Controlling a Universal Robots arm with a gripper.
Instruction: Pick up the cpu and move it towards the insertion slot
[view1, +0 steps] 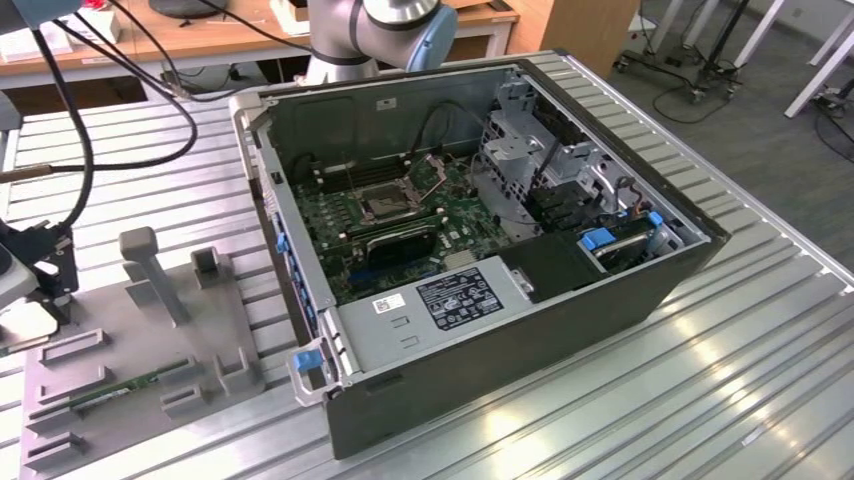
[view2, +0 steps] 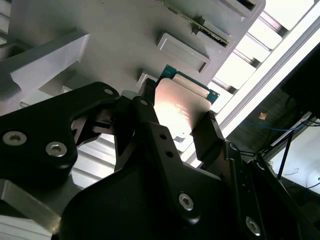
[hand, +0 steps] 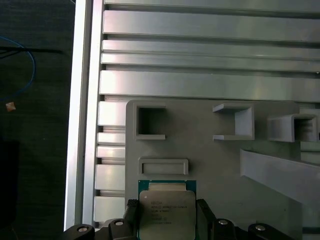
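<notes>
Silver-faced, the cpu (hand: 166, 215) sits clamped between the black gripper's (hand: 167, 209) closed fingers over the grey fixture tray (hand: 225, 175). The insertion slot (view1: 387, 203) lies well apart, inside the open computer case (view1: 561, 330).

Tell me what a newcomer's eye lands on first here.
In the exterior view, the open computer case dominates the slatted table. Its green motherboard is bared, with the insertion slot near the middle. In the first wrist view, the gripper clasps the cpu by two opposite edges at the grey fixture plate.
</notes>
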